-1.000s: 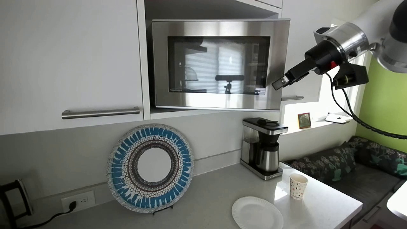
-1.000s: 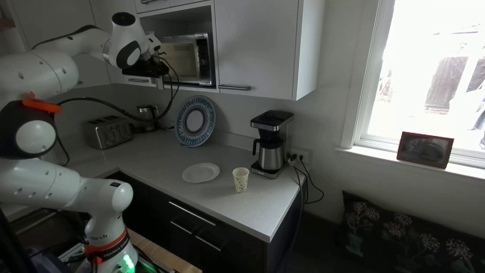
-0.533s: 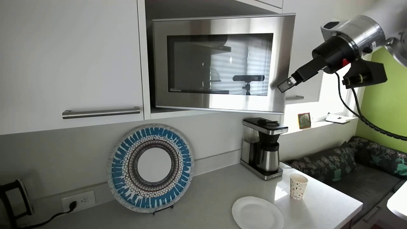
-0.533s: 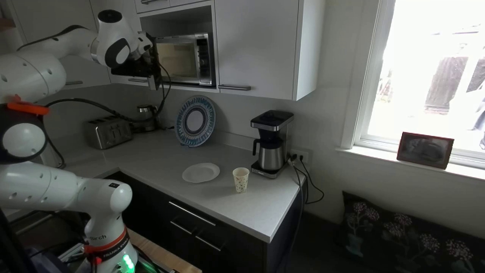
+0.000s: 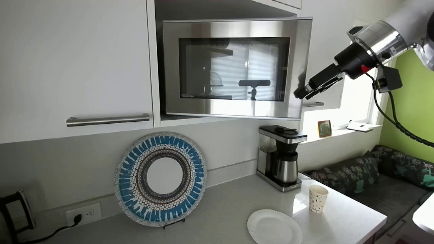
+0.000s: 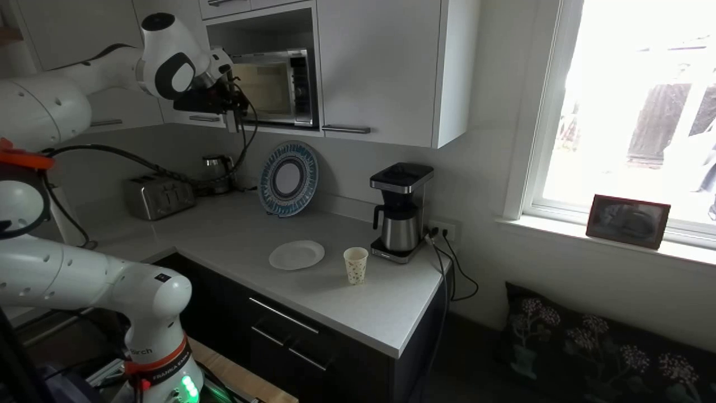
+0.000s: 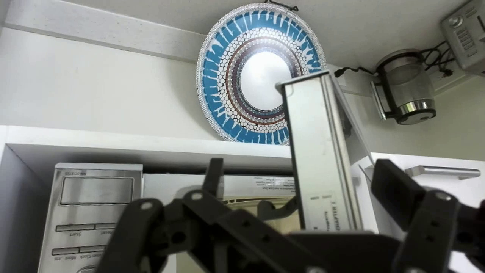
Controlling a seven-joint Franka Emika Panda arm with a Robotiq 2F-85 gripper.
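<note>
A steel microwave (image 6: 302, 84) sits in a wall cabinet niche. Its door (image 5: 234, 30), with a dark window, stands ajar, and the pale cavity shows behind it in the wrist view. My gripper (image 5: 302, 95) is at the door's free side edge. In the wrist view the door's long edge (image 7: 318, 144) rises between the spread fingers of my gripper (image 7: 305, 182), with a visible gap on either side. The control panel (image 7: 91, 212) appears upside down at the left. Whether a finger touches the door is hard to tell.
Below, the counter (image 6: 240, 224) holds a white plate (image 6: 296, 255), a paper cup (image 6: 356, 265), a coffee maker (image 6: 400, 224), a blue patterned round plate (image 6: 288, 178) and a toaster (image 6: 158, 196). Cabinet handles (image 5: 107, 120) jut out on both sides of the niche.
The door swung wider, then came back slightly. My gripper moved rightward with it in an exterior view and turned about its own axis, so both fingers show there now.
</note>
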